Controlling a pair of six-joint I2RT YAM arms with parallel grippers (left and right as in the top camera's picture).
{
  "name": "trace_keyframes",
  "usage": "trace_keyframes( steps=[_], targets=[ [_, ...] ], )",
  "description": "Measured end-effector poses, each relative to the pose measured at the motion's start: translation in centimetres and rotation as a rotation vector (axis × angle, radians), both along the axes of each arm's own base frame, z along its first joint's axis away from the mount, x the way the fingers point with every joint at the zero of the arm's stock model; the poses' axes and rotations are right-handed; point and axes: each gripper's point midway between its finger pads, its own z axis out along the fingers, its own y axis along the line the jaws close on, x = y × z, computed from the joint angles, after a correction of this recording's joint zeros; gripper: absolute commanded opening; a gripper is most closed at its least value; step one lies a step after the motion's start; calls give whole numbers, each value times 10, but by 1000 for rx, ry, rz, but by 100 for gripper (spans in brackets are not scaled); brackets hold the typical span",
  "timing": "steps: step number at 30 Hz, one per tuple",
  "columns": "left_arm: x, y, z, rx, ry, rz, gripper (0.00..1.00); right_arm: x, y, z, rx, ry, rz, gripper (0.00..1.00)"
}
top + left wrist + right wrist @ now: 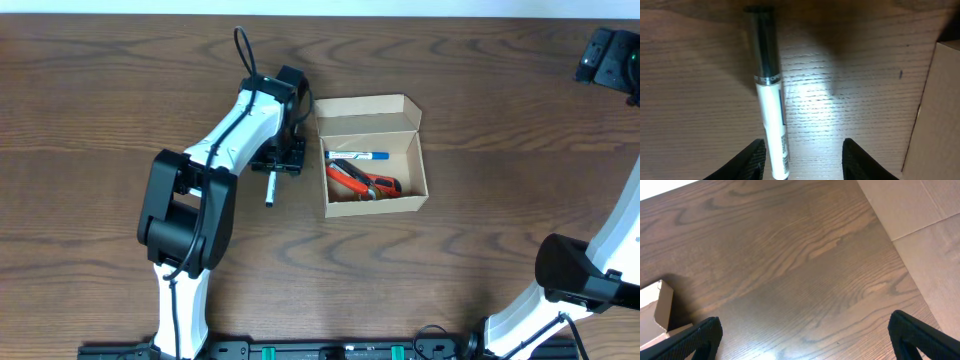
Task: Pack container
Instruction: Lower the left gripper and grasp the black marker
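The left hand (pixel 803 156) hovers part open above a white marker (pixel 771 120) (not squeezing it) on the tabletop (pixel 100 80), at 9 o'clock from the open cardboard box (pixel 372 206). The right hand (pixel 805 339) is wide open.

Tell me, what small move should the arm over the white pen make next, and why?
Probably shift the left jaws left to centre over the pen and lower them before closing. It lies flat on the table below the two fingers, with a clear gap on one side, so it isn't gripped yet. The open box beside it already holds other items.
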Motion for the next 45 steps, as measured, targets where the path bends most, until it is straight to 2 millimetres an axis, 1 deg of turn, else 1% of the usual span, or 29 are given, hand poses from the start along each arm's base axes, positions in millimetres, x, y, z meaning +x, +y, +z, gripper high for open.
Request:
trace_keyframes(
  steps=[6,12,20,45],
  targets=[
    [3,7,0,0,0,18,48,0,0,0,0,0,0,99],
    [5,8,-2,-4,-10,20,49,0,0,0,0,0,0,99],
    [-5,12,-16,5,16,4,49,0,0,0,0,0,0,99],
    [-4,11,-19,0,6,-6,49,0,0,0,0,0,0,99]
  ],
)
